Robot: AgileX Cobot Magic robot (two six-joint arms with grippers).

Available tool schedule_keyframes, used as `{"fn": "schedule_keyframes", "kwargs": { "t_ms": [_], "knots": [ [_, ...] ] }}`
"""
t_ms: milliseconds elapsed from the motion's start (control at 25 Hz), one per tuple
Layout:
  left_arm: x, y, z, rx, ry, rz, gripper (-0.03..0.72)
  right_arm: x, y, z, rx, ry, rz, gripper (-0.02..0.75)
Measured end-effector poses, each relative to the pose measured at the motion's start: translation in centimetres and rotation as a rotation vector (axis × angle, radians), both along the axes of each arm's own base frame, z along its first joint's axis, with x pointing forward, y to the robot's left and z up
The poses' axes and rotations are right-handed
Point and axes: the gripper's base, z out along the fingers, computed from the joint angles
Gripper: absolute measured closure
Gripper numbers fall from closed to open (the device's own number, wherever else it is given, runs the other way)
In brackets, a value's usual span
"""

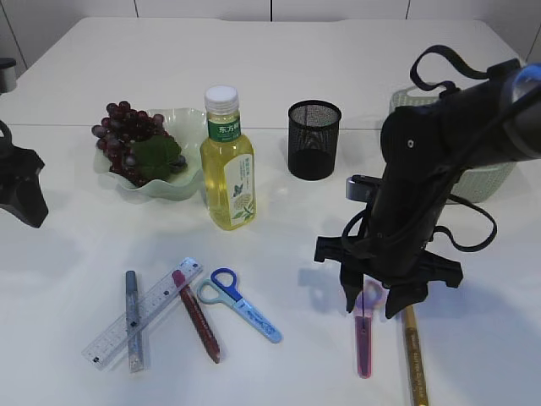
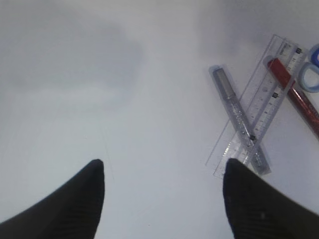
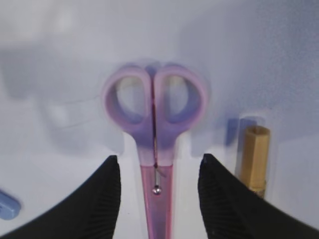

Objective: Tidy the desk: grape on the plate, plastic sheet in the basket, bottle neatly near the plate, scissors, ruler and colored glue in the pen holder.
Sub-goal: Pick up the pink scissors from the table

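Pink scissors (image 3: 154,129) lie flat on the table, handles pointing away, and my right gripper (image 3: 158,159) stands open astride the blade cover with a gap on each side. In the exterior view the right gripper (image 1: 372,309) hovers low over these scissors (image 1: 364,338). A gold glue pen (image 1: 414,355) lies just right of them. My left gripper (image 2: 164,162) is open over bare table, left of the clear ruler (image 2: 259,114) and the silver glue pen (image 2: 238,119). Blue scissors (image 1: 241,304) and a red glue pen (image 1: 196,315) lie nearby. Grapes (image 1: 127,139) rest on the green plate (image 1: 173,190), with the bottle (image 1: 226,165) beside it. No plastic sheet shows.
The black mesh pen holder (image 1: 314,139) stands behind the right arm, right of the bottle. A pale green basket (image 1: 494,182) sits at the far right, mostly hidden by the arm. The left gripper (image 1: 25,194) shows only partly at the left edge.
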Motion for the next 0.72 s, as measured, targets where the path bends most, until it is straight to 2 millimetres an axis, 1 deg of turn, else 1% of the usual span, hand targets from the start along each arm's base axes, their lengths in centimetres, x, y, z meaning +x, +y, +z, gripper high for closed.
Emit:
{"fn": "schedule_keyframes", "kwargs": {
  "t_ms": [200,400,560,720],
  "knots": [
    [0.0,0.0,0.0,0.000,-0.002,0.000,0.147,0.0,0.0,-1.0,-0.018,0.027,0.002,0.333],
    [0.1,0.0,0.0,-0.001,-0.008,0.000,0.147,0.1,0.0,-1.1,-0.017,0.025,0.000,0.333],
    [0.2,0.0,0.0,-0.003,-0.018,0.001,0.147,0.1,0.0,-1.8,-0.020,0.038,-0.003,0.333],
    [0.2,0.0,0.0,-0.003,-0.021,0.001,0.147,0.2,0.1,-1.9,-0.019,0.039,-0.005,0.333]
  ]
}}
